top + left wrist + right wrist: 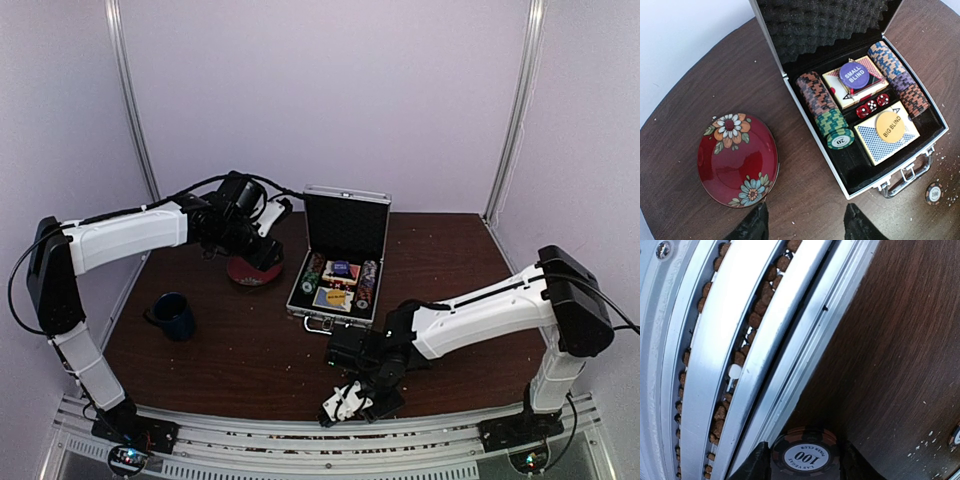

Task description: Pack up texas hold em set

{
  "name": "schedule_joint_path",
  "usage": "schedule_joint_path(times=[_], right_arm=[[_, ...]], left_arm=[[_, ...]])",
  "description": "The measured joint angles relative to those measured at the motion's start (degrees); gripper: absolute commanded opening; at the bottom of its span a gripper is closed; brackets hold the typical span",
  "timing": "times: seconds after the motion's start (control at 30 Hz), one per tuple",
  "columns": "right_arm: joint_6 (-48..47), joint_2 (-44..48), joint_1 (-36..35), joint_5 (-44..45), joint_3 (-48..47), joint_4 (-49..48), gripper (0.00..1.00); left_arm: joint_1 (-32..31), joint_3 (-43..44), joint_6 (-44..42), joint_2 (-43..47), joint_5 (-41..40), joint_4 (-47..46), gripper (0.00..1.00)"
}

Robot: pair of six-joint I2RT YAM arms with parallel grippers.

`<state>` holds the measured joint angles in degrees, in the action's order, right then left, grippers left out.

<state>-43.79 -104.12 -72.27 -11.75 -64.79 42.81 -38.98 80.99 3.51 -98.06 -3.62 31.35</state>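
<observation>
The silver case of the texas hold em set stands open mid-table, lid upright. In the left wrist view its black tray holds rows of poker chips, two card decks, red dice, a purple disc and an orange disc. A chip marked 100 lies on the table past the handle. My left gripper hangs open above bare wood between plate and case. My right gripper is at the table's front edge, its fingers against both sides of a chip marked 100.
A red flowered plate lies left of the case, under my left arm's wrist. A dark blue mug stands front left. Aluminium rails with brown crumbs in their grooves run along the front edge. White walls enclose the table.
</observation>
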Motion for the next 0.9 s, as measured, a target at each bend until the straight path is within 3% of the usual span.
schedule_joint_path(times=[0.27,0.67,0.9], right_arm=[[0.48,-1.4,0.46,0.04,-2.23,0.7,0.33],[6.64,-7.21,14.45,-0.07,-17.9,1.42,0.36],[8.81,-11.19,16.15,-0.66,-19.39,1.7,0.39]], left_arm=[[0.0,0.0,0.0,0.0,0.04,0.0,0.53],[0.0,0.0,0.0,0.0,0.04,0.0,0.53],[0.0,0.0,0.0,0.0,0.04,0.0,0.53]])
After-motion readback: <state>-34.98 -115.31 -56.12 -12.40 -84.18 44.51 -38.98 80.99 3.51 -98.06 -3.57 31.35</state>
